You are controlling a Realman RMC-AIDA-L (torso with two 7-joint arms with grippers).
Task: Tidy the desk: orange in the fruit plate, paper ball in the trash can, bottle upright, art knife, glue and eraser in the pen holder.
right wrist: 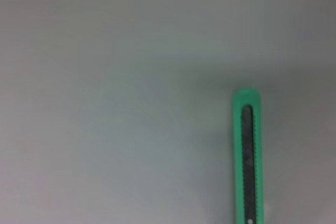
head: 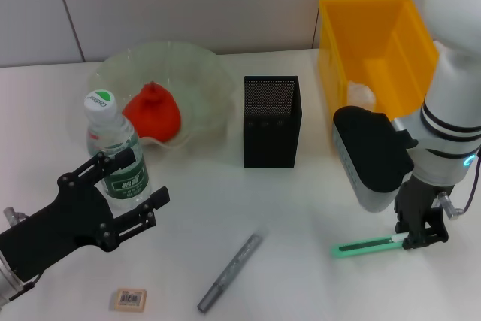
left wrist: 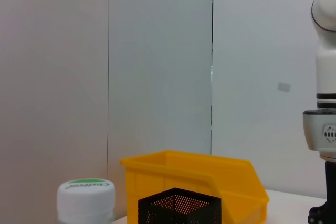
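I see the right gripper (head: 421, 240) at lower right of the head view, closing on one end of the knife (head: 366, 246), which lies flat, slim and mint-green on the table (head: 301, 216). The left gripper (head: 128, 201) stands spread just beside the upright bottle (head: 116, 154) at left. Open table separates the knife from the holder (head: 272, 121) and the bin (head: 376, 46) above it.

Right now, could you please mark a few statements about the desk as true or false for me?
1. The orange lies in the fruit plate. True.
2. The bottle lies on its side. False: it stands upright.
3. The right pincer is at one end of the knife. True.
4. The glue is in the pen holder. False: it lies on the desk in front of it.
5. The eraser is in the trash can. False: it lies on the desk near the left pincer.
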